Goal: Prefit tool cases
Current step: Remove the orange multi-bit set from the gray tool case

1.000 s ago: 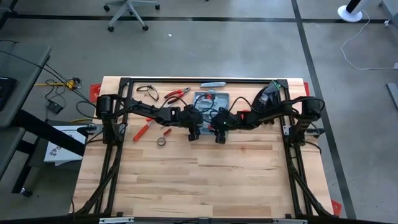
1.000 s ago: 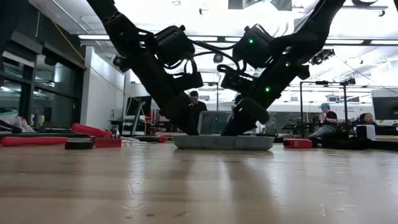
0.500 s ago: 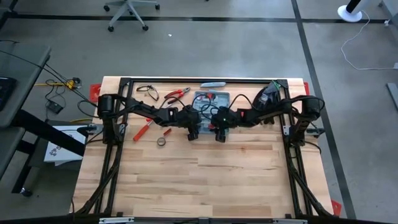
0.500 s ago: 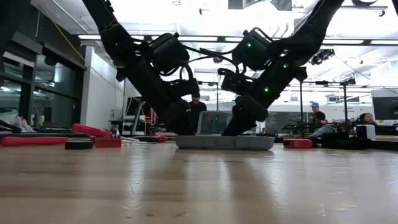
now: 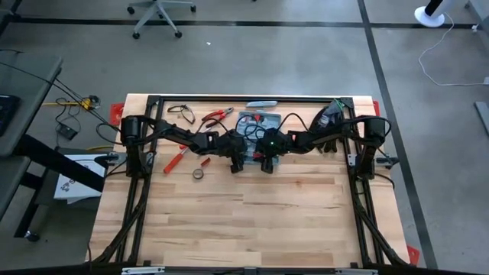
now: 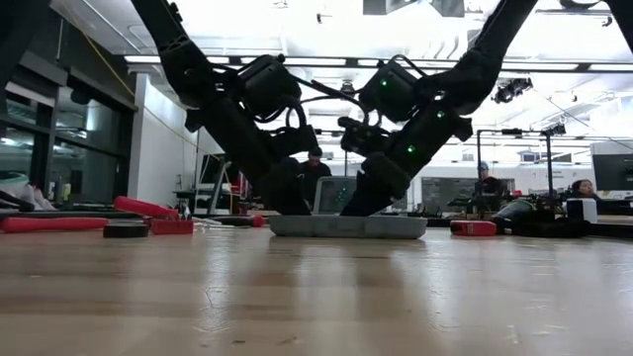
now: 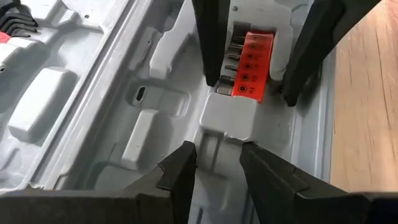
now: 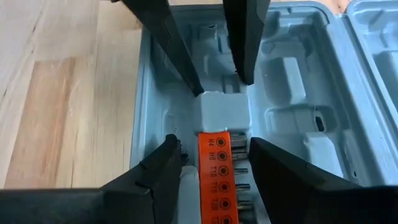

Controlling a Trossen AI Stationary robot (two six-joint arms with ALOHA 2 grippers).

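Currently the tool case [image 5: 260, 126] lies open at the far middle of the table [image 5: 252, 221], moulded grey inside up; both grippers are down inside it, facing each other across one recess. The red bit holder [image 8: 214, 171] already sits in its slot; the right gripper [image 8: 214, 163] straddles it with fingers spread wide, so whether they actually pinch it I cannot tell. The left gripper [image 7: 217, 155] stands opposite, jaws parted to either side of a raised grey block [image 7: 229, 115] next to the holder, nothing between the tips.

Progress, as a judgement: early; two inserts seated, most tool-shaped slots still bare. Loose red-handled tools remain on the table left of the case: pliers [image 5: 218, 115], a screwdriver [image 5: 176, 159], plus a roll of tape [image 5: 198, 173].

Versus a second ago: in the high view the right arm's elbow has drawn inward and its gripper has slid left toward the left gripper; the low view shows the same closing-in; left arm nearly unchanged; case not displaced.
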